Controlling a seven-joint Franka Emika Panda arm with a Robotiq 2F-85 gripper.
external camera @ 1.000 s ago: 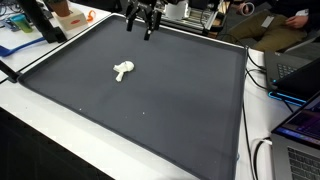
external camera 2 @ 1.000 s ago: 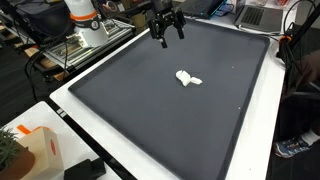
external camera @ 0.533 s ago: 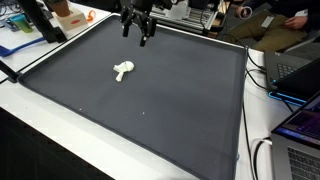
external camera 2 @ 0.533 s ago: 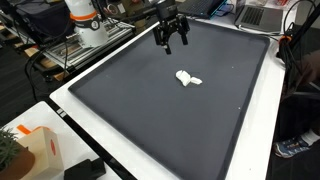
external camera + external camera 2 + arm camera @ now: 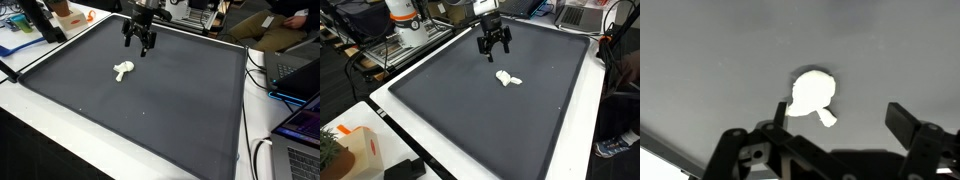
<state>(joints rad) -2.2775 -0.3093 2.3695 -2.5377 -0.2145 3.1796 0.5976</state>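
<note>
Object (image 5: 122, 70): plain white all over, unmarked; the wrist view shows it white on grey.
Gripper (image 5: 138, 46): black fingers and body, with a pale grey-white housing above.
Mat (image 5: 150, 110): uniform dark charcoal grey, no pattern, with a narrow black edge.
Worktop (image 5: 254, 105): white, showing as a border round the mat.
Arm base (image 5: 405, 15), beyond the mat: white with an orange band.
Box (image 5: 360, 148), off the mat's near corner: cream-white with a red mark.
Laptop (image 5: 300, 125), beside the mat: dark casing, screen glowing purple and blue.
</note>
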